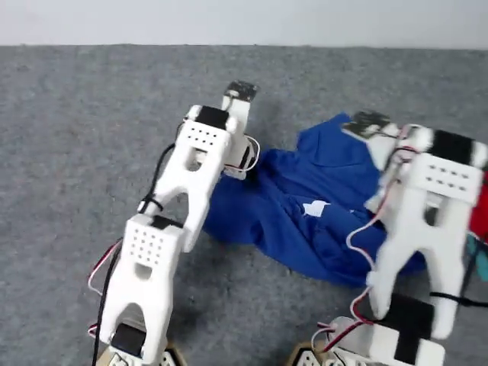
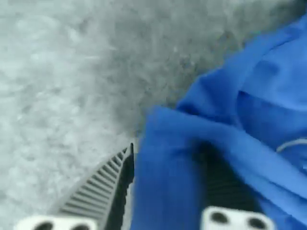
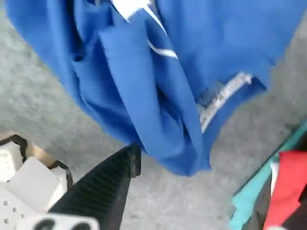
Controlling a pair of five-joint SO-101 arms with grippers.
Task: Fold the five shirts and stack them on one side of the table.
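A crumpled blue shirt (image 1: pixel 305 206) lies on the grey carpeted table (image 1: pixel 91 137), right of centre. My left gripper (image 1: pixel 245 156) is at the shirt's left edge. In the left wrist view it (image 2: pixel 168 151) stands open, with a raised fold of the blue shirt (image 2: pixel 259 96) lying between its fingers and draped over one of them (image 2: pixel 225 182). My right gripper (image 1: pixel 370 126) hangs at the shirt's right end. In the right wrist view it (image 3: pixel 201 177) is open, with the shirt's (image 3: pixel 144 72) hem just beyond its black finger (image 3: pixel 110 182) and nothing held.
A red garment (image 1: pixel 479 206) and a teal one (image 1: pixel 476 252) lie at the table's right edge, close to my right arm, also seen as red cloth (image 3: pixel 288 182) and teal cloth (image 3: pixel 249 206). The table's left half and far side are bare carpet.
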